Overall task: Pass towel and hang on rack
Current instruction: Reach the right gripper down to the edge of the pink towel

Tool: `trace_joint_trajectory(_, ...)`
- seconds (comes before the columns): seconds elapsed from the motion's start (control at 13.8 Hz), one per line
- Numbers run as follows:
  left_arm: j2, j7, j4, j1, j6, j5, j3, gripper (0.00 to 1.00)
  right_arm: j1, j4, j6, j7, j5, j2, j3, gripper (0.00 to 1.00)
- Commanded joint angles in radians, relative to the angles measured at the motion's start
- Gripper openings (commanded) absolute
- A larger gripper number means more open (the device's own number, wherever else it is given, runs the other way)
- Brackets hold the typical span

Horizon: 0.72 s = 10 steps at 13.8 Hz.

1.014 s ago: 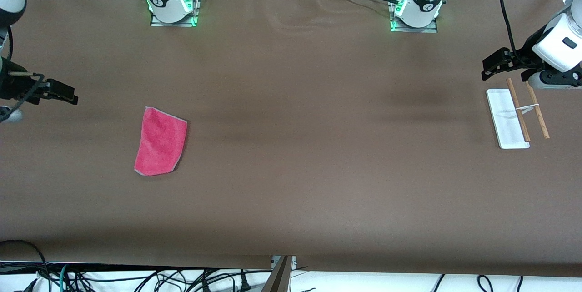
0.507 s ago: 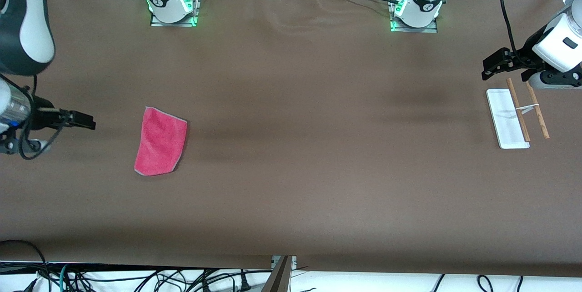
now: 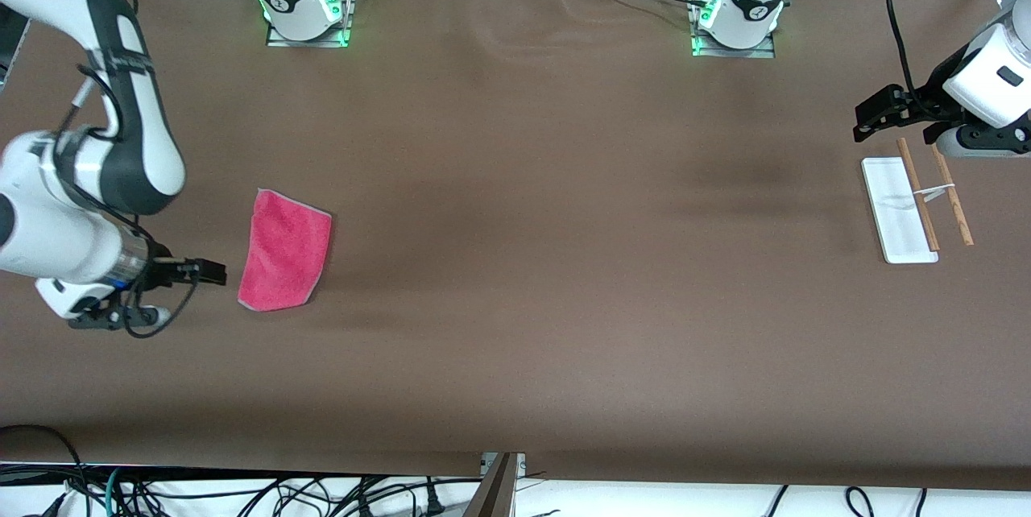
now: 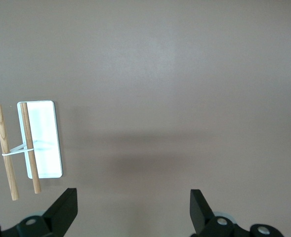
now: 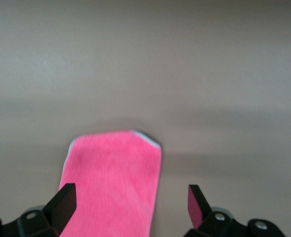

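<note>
Right arm folds down at about 8 o'clock, still above the tabletop, and the right hand points straight down, fingers spread wide. Left arm just waits over around 2 o'clock, left hand up in the air, fingers wide apart too.

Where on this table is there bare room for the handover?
Open brown tabletop runs between the towel and the rack. Crowded spots: the open right gripper beside the towel, and the open left gripper waiting by the rack.
</note>
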Motion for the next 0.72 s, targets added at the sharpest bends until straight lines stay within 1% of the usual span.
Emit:
trace_joint_trajectory(0.0, 0.015, -0.003, 0.032, 0.005, -0.024, 0.021, -0.008, 1.0, 0.001, 0.01, 0.092, -0.033, 0.011, 0.064, 0.003, 1.0)
trace_joint_trajectory(0.29, 0.015, -0.003, 0.032, 0.005, -0.024, 0.022, -0.008, 1.0, 0.0, 0.009, 0.172, -0.143, 0.016, 0.132, 0.003, 1.0)
trace_joint_trajectory(0.51, 0.015, -0.003, 0.032, 0.005, -0.024, 0.021, -0.007, 1.0, 0.0, 0.009, 0.234, -0.152, 0.018, 0.16, 0.009, 1.0)
trace_joint_trajectory(0.65, 0.015, -0.003, 0.032, 0.005, -0.024, 0.021, -0.007, 1.0, 0.0, 0.007, 0.245, -0.152, 0.03, 0.178, 0.02, 1.0)
